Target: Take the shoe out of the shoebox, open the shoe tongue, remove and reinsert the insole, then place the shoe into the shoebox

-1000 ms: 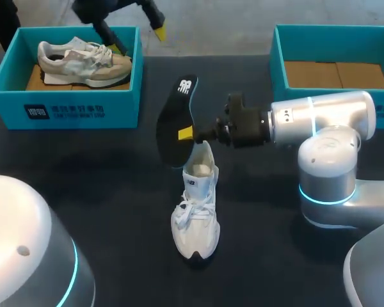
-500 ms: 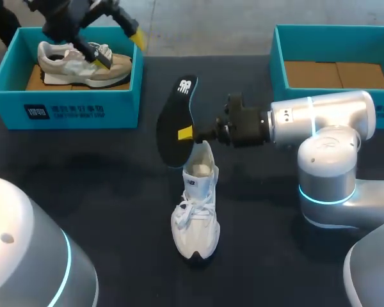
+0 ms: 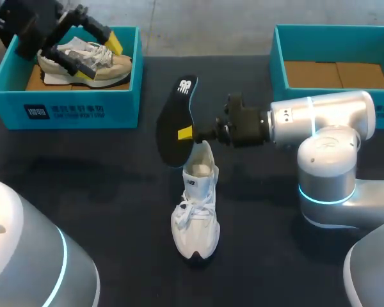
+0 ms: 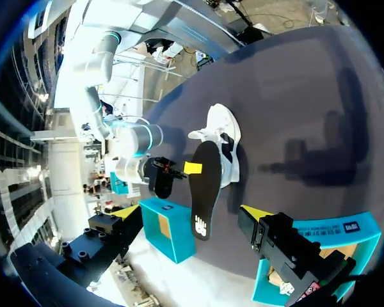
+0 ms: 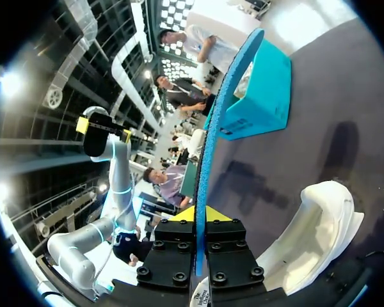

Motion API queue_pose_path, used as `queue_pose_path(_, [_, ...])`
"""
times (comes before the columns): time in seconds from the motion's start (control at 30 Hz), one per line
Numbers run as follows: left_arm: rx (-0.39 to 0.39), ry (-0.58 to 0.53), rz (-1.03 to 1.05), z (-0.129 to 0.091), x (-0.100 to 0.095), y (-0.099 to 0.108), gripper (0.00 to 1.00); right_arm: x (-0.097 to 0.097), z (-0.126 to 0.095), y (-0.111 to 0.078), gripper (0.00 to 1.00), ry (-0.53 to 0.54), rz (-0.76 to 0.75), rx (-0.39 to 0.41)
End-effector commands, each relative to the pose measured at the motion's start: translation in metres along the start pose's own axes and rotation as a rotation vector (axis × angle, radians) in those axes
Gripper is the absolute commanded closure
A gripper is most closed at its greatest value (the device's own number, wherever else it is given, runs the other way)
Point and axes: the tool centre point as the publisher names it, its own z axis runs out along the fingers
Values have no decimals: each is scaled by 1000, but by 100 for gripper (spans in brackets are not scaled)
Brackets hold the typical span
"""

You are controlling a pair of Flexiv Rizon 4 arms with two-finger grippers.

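A white shoe (image 3: 195, 211) stands on the black table, toe toward the front edge. Just above its heel, my right gripper (image 3: 187, 133) is shut on a black insole (image 3: 173, 128) held on edge. In the right wrist view the insole (image 5: 221, 109) rises edge-on from between the fingers (image 5: 200, 217), with the shoe's (image 5: 320, 230) opening beside them. My left gripper (image 3: 97, 57) hangs open over the left shoebox (image 3: 64, 105), fingers wide and empty. From the left wrist view, the insole (image 4: 205, 185) and shoe (image 4: 221, 128) lie far ahead of that gripper (image 4: 191, 214).
A beige shoe (image 3: 83, 61) lies in the left shoebox, under my left gripper. A second teal shoebox (image 3: 333, 64) with a cardboard floor stands at the back right. My right arm's body (image 3: 326, 166) fills the table's right side.
My left gripper has swung leftward and down from the box's far right corner to above the beige shoe. The right arm, insole and white shoe have not moved.
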Motion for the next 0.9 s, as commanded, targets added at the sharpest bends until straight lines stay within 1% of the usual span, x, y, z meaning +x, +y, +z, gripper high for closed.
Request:
queue_pose_path(0.03, [-26,-112,16,-9,18,-14,0,1,1,0,100,-4,1,-1])
queue_pose_path(0.27, [-67,-177,56,-18,37,-24,0,1,1,0,100,-4,1,-1])
queue_pose_path(0.33, [-86,-206,67,-21,43,-25,0,1,1,0,100,-4,1,-1])
queue_pose_path(0.5, [-130,-222,108,-25,56,-23,0,1,1,0,100,-4,1,-1])
queue_pose_path(0.7, [-129,-223,122,-24,69,-12,0,1,1,0,100,-4,1,-1])
queue_pose_path(0.9, [-75,-238,133,-19,81,-1,0,1,1,0,100,-4,1,-1])
